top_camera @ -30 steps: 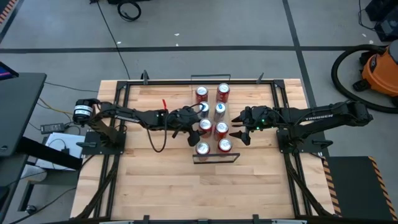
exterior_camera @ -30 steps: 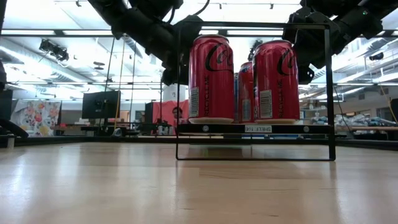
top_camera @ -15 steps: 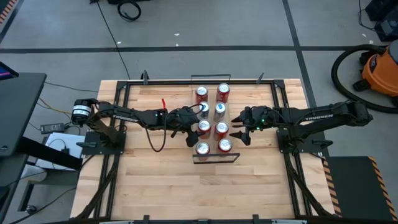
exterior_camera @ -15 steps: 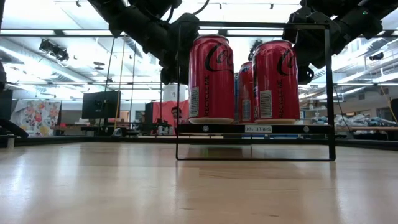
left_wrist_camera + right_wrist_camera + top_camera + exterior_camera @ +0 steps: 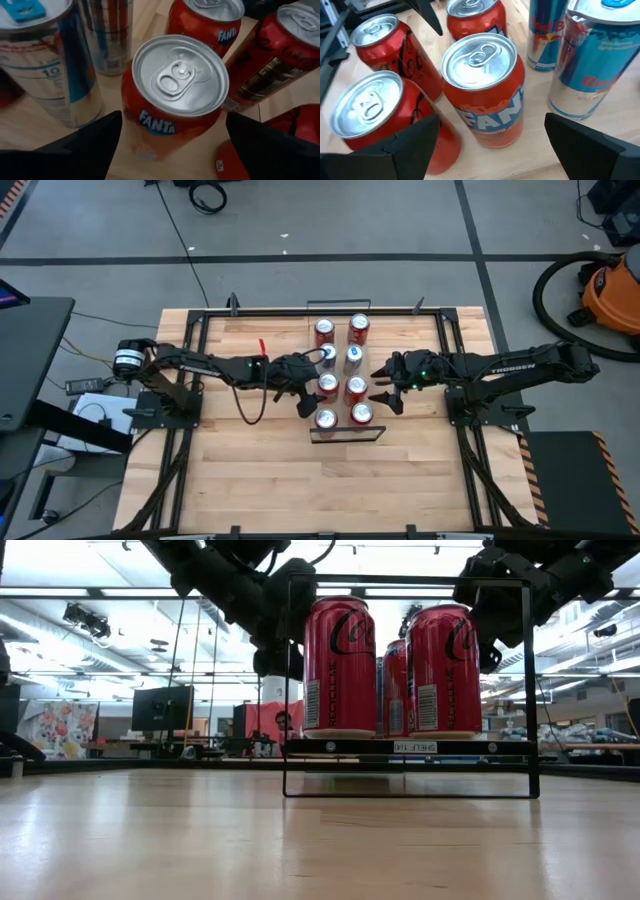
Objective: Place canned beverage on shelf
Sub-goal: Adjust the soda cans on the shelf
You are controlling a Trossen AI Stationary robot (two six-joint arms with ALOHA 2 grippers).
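Note:
The shelf (image 5: 405, 747), a narrow wood board with black wire rails (image 5: 347, 437), holds two rows of cans standing upright. My left gripper (image 5: 173, 120) is open, its fingers on either side of an orange Fanta can (image 5: 175, 95) in the left row (image 5: 329, 384). My right gripper (image 5: 491, 120) is open, its fingers wide on either side of a second Fanta can (image 5: 485, 90) in the right row (image 5: 355, 389), clear of it. Each gripper comes at its can from above and from its own side of the shelf. My left gripper's fingers (image 5: 95, 145) stand close beside the Fanta can's wall; I cannot tell whether they touch it. The can stands upright on the shelf.
Red Coca-Cola cans (image 5: 340, 665) (image 5: 443, 670) stand at the shelf's near end, blue-and-silver Red Bull cans (image 5: 592, 55) (image 5: 45, 65) just beyond the Fantas, and two more red cans (image 5: 324, 330) at the far end. Bare tabletop (image 5: 250, 470) lies to the left, right and near side.
My left gripper has crept a little sideways at the same height. The cans and my right gripper have stayed where they were.

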